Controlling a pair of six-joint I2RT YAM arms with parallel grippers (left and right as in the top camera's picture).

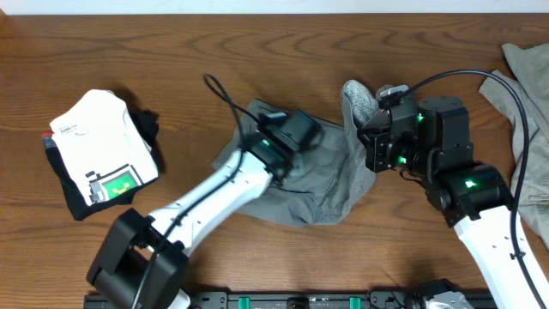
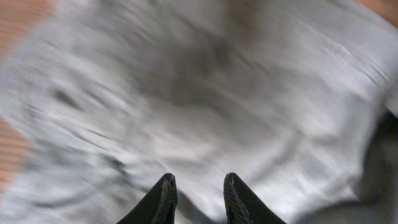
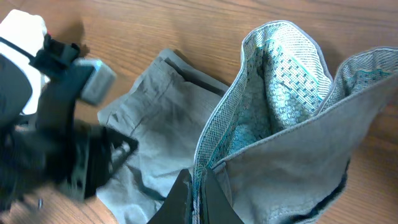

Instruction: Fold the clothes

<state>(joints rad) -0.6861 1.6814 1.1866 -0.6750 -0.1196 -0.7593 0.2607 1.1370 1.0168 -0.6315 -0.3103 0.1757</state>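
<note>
The grey shorts point(image 1: 322, 189) lie crumpled in the middle of the table. My right gripper point(image 1: 367, 124) is shut on the edge of their waistband point(image 3: 273, 68), which it holds raised so the patterned lining shows; in the right wrist view the fingertips point(image 3: 198, 180) pinch that edge. My left gripper point(image 1: 296, 142) hovers over the left part of the shorts. The left wrist view is blurred: its two fingers point(image 2: 166, 190) stand a little apart above the grey cloth point(image 2: 205, 93), with nothing between them.
A folded white T-shirt point(image 1: 99, 146) lies on dark garments point(image 1: 146, 124) at the left. Another grey-khaki garment point(image 1: 527, 73) lies at the right edge. A black cable point(image 1: 225, 96) runs from the left arm over the table.
</note>
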